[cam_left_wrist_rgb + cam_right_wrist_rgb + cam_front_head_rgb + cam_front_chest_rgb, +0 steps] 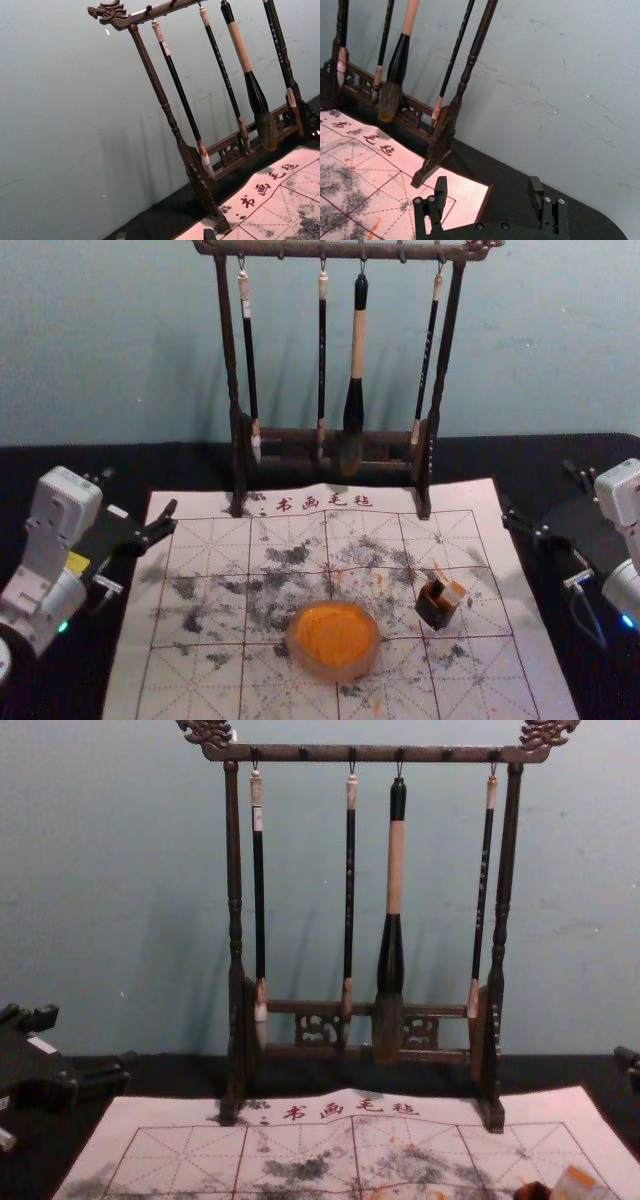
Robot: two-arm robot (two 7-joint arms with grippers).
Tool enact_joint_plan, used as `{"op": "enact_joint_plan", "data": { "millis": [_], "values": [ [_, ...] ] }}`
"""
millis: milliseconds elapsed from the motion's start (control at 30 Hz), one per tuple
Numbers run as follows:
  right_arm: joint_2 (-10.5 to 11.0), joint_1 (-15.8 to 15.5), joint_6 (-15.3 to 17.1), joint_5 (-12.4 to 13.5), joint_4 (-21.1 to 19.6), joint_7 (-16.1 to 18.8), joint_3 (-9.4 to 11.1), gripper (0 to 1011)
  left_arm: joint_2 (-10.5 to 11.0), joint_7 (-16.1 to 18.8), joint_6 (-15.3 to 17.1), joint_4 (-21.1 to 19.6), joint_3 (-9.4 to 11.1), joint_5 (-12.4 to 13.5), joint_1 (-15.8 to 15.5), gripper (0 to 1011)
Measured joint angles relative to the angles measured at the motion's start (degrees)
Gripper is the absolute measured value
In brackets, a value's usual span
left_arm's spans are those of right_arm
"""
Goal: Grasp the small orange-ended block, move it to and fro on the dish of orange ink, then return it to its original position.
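The small pale block marked with orange [454, 593] stands tilted in a small dark square holder [436, 614], to the right of and slightly beyond the round, pale-rimmed dish of orange ink [337, 638]. The black left gripper [140, 493] is well to the dish's left and beyond it, its fingers spread; the black right gripper [536, 488] is well to the dish's right and beyond it, spread wide and holding nothing. Beyond the dish stands a dark carved wooden rack [236, 420] with hanging brushes [357, 370].
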Motion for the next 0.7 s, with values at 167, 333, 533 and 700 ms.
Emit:
{"op": "enact_joint_plan", "data": {
  "millis": [167,333,533,700],
  "values": [
    [0.37,-1.22,-0.87,1.08,-1.1,1.88,1.11,1003,0.0,0.0,0.0,0.0,0.0,0.0,0.0,1001],
    [1.51,-3.53,-2.1,3.09,-3.64,4.82,2.49,1003,0.0,0.0,0.0,0.0,0.0,0.0,0.0,1001],
    [3.09,-7.2,-3.19,5.91,-7.73,8.39,4.15,1003,0.0,0.0,0.0,0.0,0.0,0.0,0.0,1002],
    [3.99,-10.18,-3.44,7.57,-10.78,10.7,4.94,1003,0.0,0.0,0.0,0.0,0.0,0.0,0.0,1001]
  ]
}}
